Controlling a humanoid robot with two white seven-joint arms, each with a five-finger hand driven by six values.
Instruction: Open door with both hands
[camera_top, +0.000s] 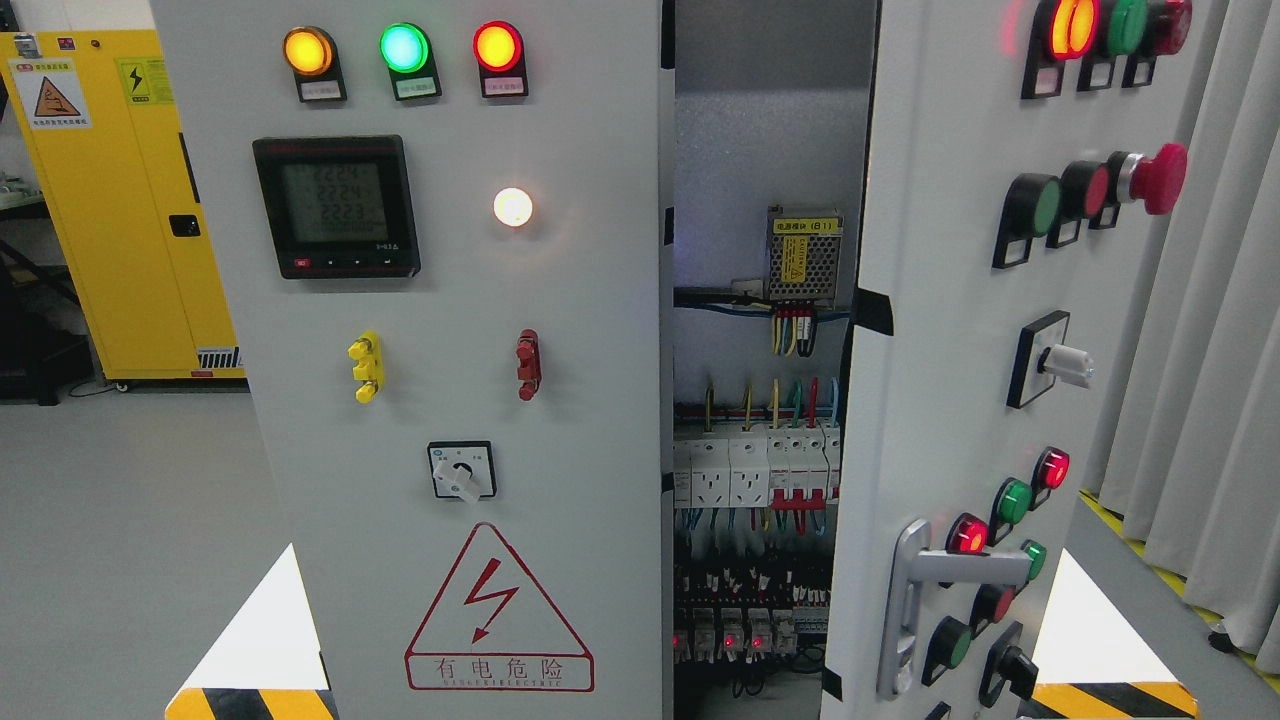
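While the right door (930, 400) stands ajar (wiring (760, 480) shows inside), neither robot hand is visible.

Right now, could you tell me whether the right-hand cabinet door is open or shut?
Open. The right door is swung outward, its panel angled away from the left door, and the gap between them exposes the breakers and wiring inside.

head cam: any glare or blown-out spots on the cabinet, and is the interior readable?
Head view: the white lamp is blown out with a halo on the left door; the indicator lamps bloom. The interior is dimmer, though breakers and wiring stay legible. The right door is sharply foreshortened. No robot hands visible.
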